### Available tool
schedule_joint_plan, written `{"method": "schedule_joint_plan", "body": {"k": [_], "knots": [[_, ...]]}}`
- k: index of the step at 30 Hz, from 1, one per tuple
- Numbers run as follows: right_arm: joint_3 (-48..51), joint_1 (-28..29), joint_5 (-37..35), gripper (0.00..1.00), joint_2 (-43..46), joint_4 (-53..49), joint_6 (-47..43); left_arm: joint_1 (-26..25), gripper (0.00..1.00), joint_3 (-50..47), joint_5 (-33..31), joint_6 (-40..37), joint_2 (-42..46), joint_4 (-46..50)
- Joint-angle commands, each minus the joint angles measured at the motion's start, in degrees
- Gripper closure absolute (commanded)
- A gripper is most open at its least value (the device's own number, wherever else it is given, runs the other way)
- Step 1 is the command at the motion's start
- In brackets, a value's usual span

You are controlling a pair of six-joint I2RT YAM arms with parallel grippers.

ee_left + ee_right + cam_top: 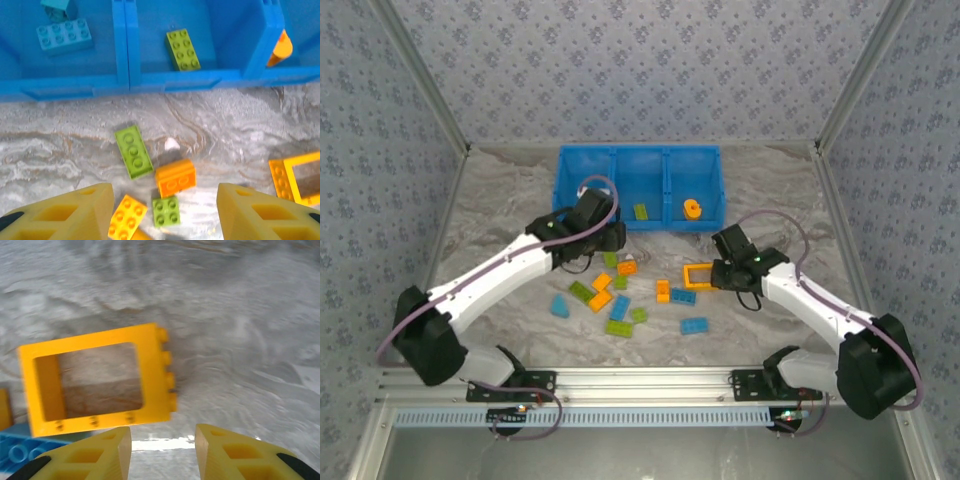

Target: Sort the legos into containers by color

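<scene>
Grey marbled table (520,190), walled in patterned paper, carries everything. At its 12 o'clock stands the blue bin (620,151), three compartments side by side: a teal brick (64,34) in the left one, a lime brick (183,49) in the middle, an orange piece (692,208) in the right. Loose legos (620,300) lie scattered at the table's centre, between the arms.

The left gripper (161,190) hangs over the cluster's 11 o'clock edge, jaws well apart and empty. A long green brick (133,151) and an orange brick (175,178) lie on the table ahead of its gap.

The right gripper (162,432) is parted a moderate way, holding nothing. The orange frame (152,375) lies flat just ahead, toward 11 o'clock from the fingers. Its long axis runs 9 to 3, and its studded side bar runs 12 to 6, nearly in line with the gap. This arm is plainly the nearer, so the frame looks like its pick. The orange compartment sits at about 12 o'clock from the frame.
</scene>
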State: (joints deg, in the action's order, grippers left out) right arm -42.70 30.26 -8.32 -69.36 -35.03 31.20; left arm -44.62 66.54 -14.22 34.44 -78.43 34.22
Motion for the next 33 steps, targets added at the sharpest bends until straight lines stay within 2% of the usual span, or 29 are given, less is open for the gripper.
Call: {"method": "schedule_joint_plan", "body": {"k": [1,7,13,19,25,33], "knots": [[-2.87,3.40,2.25,0.59,-3.05,1.08,-7.02,-1.52,0.43,-3.23,-2.45,2.41,5.50,-2.50],[-6.23,7.23,3.16,0.58,-10.16,2.58,-5.70,-1.65,0.44,-5.40,-3.01,2.92,8.21,-1.01],[-11.93,11.18,0.61,0.60,-17.40,3.46,-1.84,-1.62,0.44,-5.34,-2.57,3.61,7.95,-1.40],[-16.55,11.29,-4.04,0.63,-23.63,-2.53,-1.12,-1.62,0.44,-5.42,-2.50,3.53,8.29,-1.30],[-16.73,12.28,-4.86,0.64,-24.11,-2.74,-1.21,-1.68,0.44,-5.08,-2.90,3.09,8.90,-1.04],[-17.43,11.53,-4.68,0.75,-27.73,-1.61,-2.56,-1.66,0.44,-4.30,-3.02,2.99,9.71,-0.58]]}}
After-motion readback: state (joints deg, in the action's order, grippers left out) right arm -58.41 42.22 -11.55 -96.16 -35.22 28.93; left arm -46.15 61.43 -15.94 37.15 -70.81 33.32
